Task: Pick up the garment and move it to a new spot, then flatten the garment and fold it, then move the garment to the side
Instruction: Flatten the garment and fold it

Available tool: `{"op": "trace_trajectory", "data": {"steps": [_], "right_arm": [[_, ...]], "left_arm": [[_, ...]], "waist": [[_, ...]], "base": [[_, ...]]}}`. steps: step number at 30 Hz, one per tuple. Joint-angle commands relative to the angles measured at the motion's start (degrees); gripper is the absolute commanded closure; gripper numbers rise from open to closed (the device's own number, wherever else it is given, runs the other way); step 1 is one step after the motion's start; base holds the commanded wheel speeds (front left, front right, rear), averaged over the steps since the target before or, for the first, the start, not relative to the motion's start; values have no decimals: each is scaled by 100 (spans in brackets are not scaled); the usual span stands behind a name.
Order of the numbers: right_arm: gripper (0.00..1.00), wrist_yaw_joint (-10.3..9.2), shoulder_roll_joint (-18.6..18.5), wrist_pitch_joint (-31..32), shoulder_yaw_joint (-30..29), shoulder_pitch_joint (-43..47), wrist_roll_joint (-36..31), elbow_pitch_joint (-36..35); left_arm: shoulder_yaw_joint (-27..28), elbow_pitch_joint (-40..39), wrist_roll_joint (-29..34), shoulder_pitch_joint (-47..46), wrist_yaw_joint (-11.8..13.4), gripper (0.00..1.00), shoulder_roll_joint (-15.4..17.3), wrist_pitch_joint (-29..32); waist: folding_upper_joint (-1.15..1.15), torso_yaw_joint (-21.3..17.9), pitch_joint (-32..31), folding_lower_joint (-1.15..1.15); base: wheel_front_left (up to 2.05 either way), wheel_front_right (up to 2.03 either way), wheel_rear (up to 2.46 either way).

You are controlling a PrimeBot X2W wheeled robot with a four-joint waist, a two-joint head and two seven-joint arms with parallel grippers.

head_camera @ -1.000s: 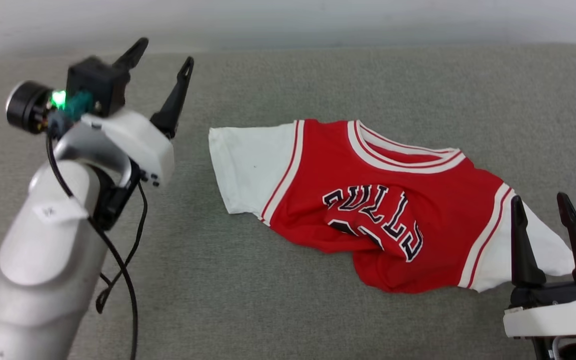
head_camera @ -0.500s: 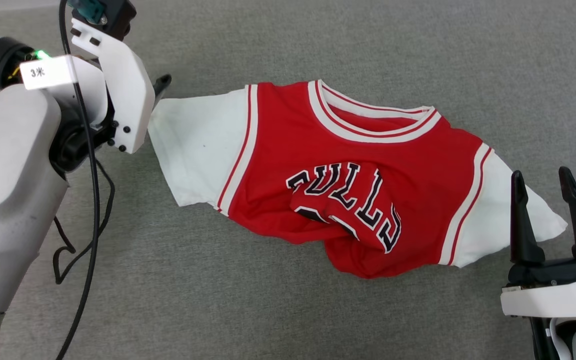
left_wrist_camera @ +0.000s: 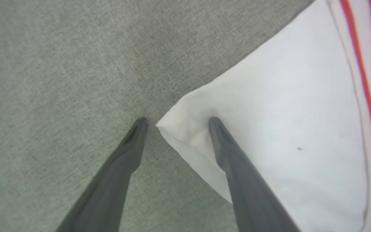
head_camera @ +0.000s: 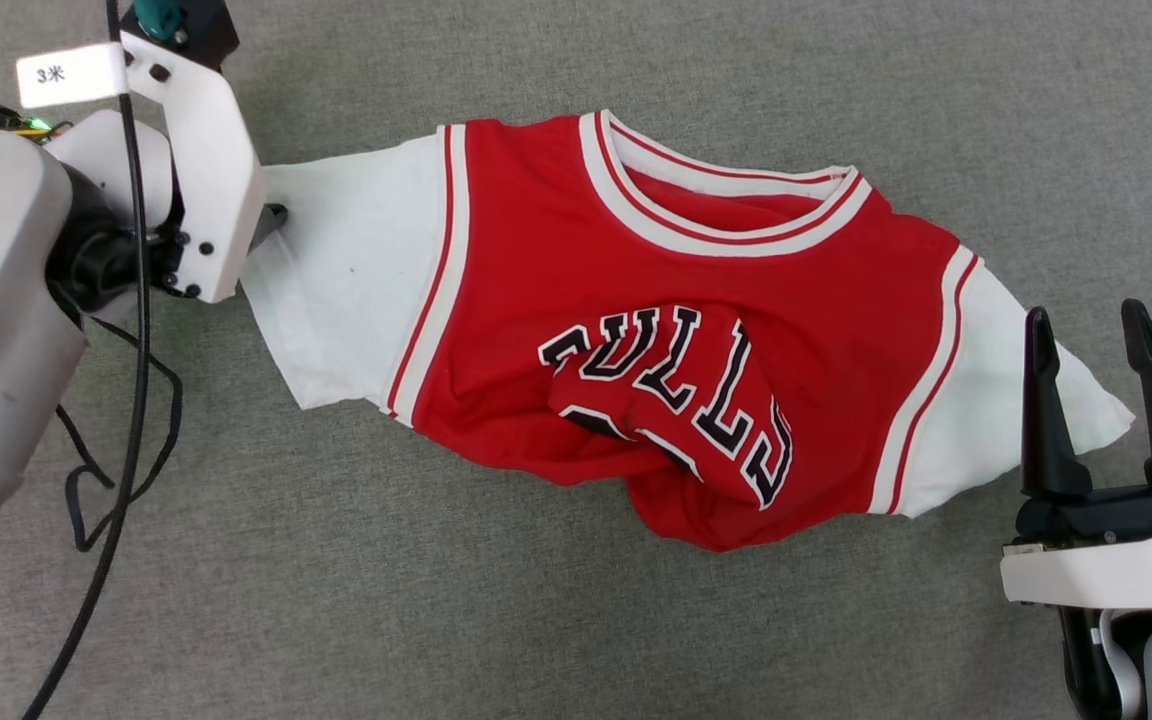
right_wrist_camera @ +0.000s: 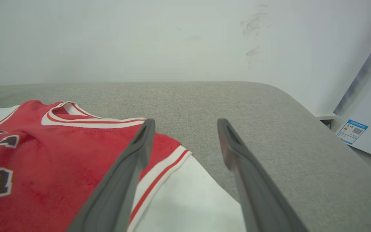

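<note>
Left fingers [left_wrist_camera: 233,154] apart, straddling sleeve corner [left_wrist_camera: 175,125] of shirt [head_camera: 536,250]; right fingers [head_camera: 1046,400] apart over other sleeve [head_camera: 986,400]. You hold nothing yet; shirt rumpled: lifting, flattening, folding, moving aside all remain.

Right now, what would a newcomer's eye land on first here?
The red shirt, rumpled across the middle of the grey fabric surface with its black lettering bunched in a fold. At its left end, the open left gripper straddles the corner of a white sleeve; the open right gripper hovers by the opposite sleeve.
</note>
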Motion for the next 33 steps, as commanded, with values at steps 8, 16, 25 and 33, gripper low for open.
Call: {"op": "trace_trajectory", "data": {"steps": [8, 16, 25, 33], "right_arm": [[0, -6, -73, -35, -41, -180, 24, 125], [0, -6, -501, 158, -276, -83, 0, 144], [0, -6, -1545, 1086, -203, -375, 253, 250], [0, -6, -3011, 3443, 808, -890, 1294, 528]], "left_arm": [[-612, -2, -235, 313, -5, 100, 168, 55], [-525, -166, -198, -99, 5, 100, 302, -1043], [-528, -303, -294, 78, 6, 100, 433, -1741], [-604, -502, -163, 192, 23, 100, 397, -2040]], "waist": [[0, -7, -2, 0], [0, 210, -508, 0], [0, 435, -933, 0], [0, 665, -1002, 0]], "base": [[0, 0, 0], [0, 0, 0], [0, 0, 0], [0, 0, 0]]}}
